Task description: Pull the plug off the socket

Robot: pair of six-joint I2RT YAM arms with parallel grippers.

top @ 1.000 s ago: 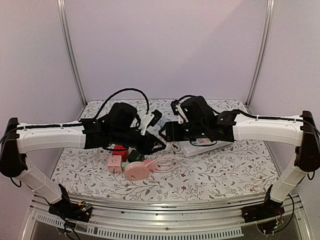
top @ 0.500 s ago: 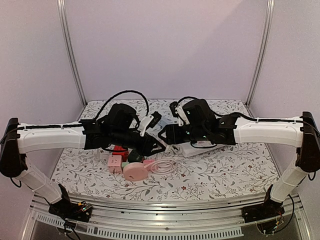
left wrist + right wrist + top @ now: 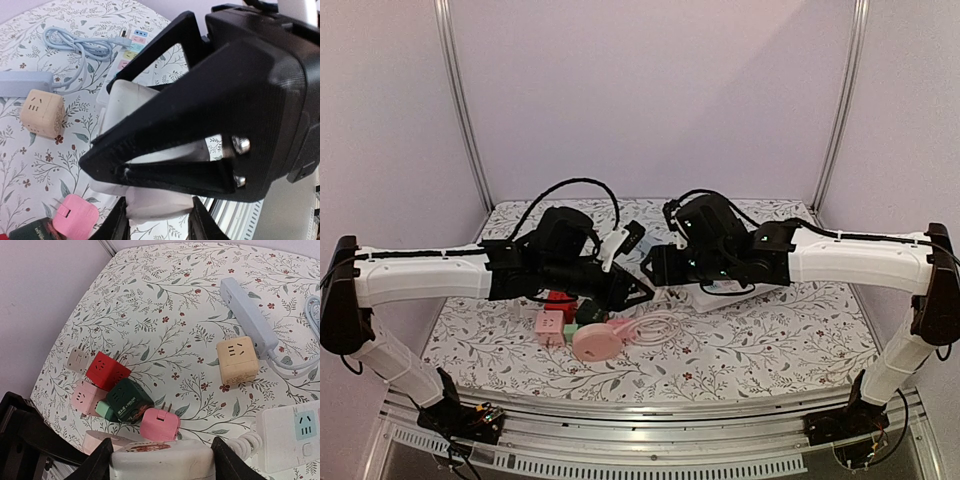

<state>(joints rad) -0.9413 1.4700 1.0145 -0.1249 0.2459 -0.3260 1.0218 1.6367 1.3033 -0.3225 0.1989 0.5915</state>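
Note:
In the middle of the table my two grippers meet tip to tip. My right gripper [image 3: 655,267] [image 3: 161,458] is shut on a white socket block [image 3: 165,466] with a red label on top, held off the table. In the left wrist view this socket [image 3: 127,102] shows between the right gripper's big black fingers. My left gripper [image 3: 637,289] [image 3: 157,221] is shut on a white plug [image 3: 160,207] just below the socket. The right gripper's finger hides the joint between plug and socket, so I cannot tell whether they are apart.
Under the grippers lie a pink plug cube [image 3: 160,424], a dark green cube [image 3: 127,399], a red cube [image 3: 106,371] and a pale pink cube [image 3: 87,396]. Further off are a beige cube [image 3: 237,360], a blue-grey power strip [image 3: 247,315], a white strip [image 3: 292,437] and a round pink reel [image 3: 592,343].
The right arm stayed almost still. Both grips look the same and the arms stay together at the centre.

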